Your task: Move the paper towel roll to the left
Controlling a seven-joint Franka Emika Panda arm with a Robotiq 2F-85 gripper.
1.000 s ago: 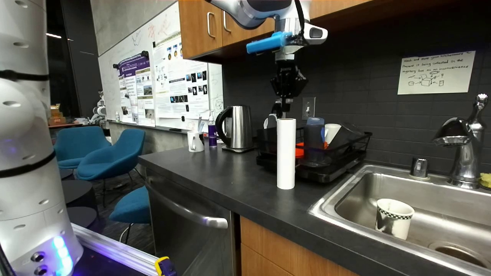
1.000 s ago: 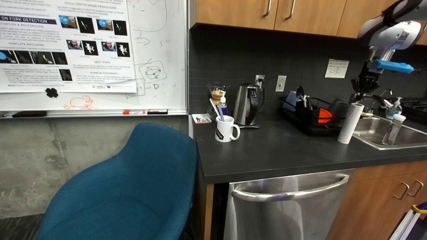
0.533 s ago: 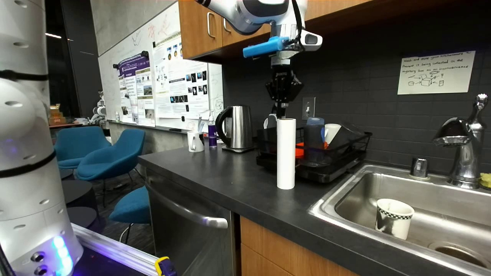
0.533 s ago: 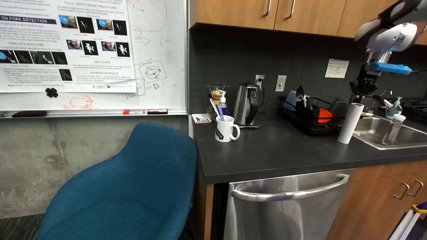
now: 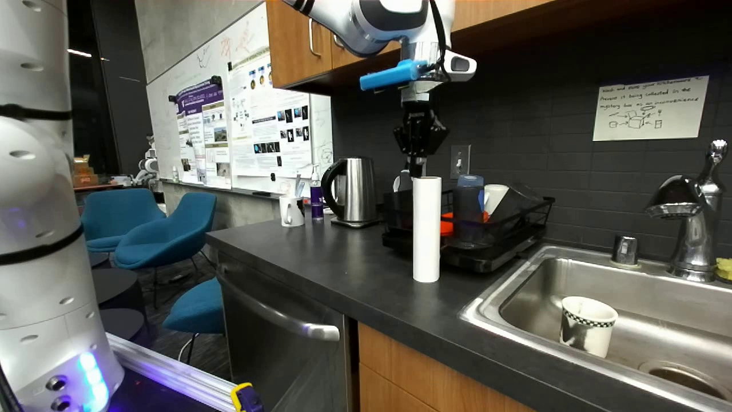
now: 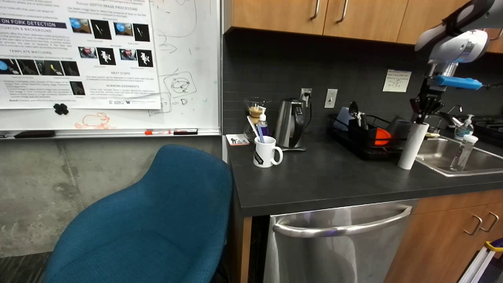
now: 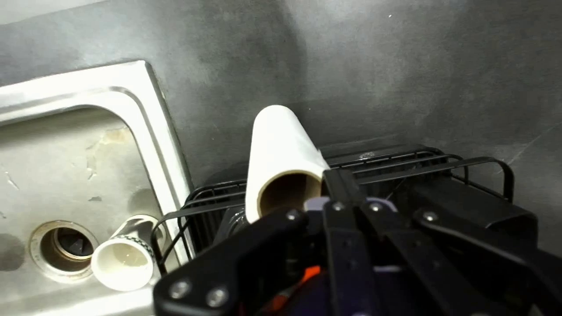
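Though standing right of the sink (image 7: 151, 127) in the wrist view, upright on the counter (image 7: 395, 87), treat the paper towel roll (image 7: 279, 149) as probably light, stiff-cored, soft-skinned and easily toppled. Grip around the sides, near the top. Further right, find the gripper (image 7: 342, 180) with fingers together; cannot tell whether touching paper.

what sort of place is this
Likely a kitchenette in a university lab or office: a steel sink and an electric kettle share the counter, and a whiteboard nearby carries a research poster.
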